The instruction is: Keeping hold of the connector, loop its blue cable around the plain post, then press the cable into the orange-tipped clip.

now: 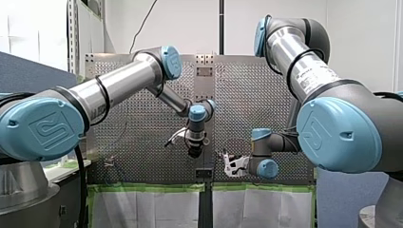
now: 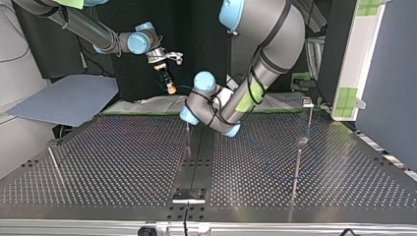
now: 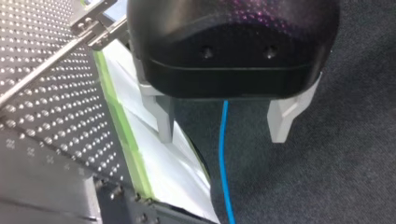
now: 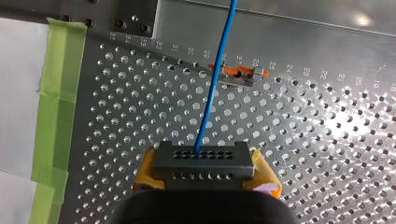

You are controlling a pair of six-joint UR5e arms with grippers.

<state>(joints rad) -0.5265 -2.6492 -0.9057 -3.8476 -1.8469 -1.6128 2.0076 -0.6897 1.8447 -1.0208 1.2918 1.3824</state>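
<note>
- My black left claw (image 3: 223, 137) hangs just past the green-taped edge of the worktop, above white paper and grey carpet floor (image 3: 327, 177). Its two pale fingers (image 3: 164, 122) are spread wide and grip nothing.
- A thin blue cable (image 3: 224, 163) drops through the gap between those fingers, clear of both, and runs on down toward the floor.
- A strip of green tape (image 3: 122, 133) lines that edge of the perforated metal worktop (image 3: 51, 107). The sheets of white paper (image 3: 161, 168) lie just outside the tape.
- In the front view, my right claw (image 4: 206, 173) sits to the right of the left one, raised over the worktop near the same taped edge. Its yellow pads (image 4: 146, 169) are pressed against the two short ends of a dark grey rectangular connector (image 4: 203, 160) with two rows of small holes, pinching it firmly.
- The cable leaves a hole in the connector's upper row and runs straight away from the claw across the worktop.
- A small metal orange-tipped clip (image 4: 239, 73) lies on the worktop ahead of the connector, close to a plain unperforated strip. In the right wrist view the cable crosses the clip's orange end. Whether it touches the clip there cannot be told.
</note>
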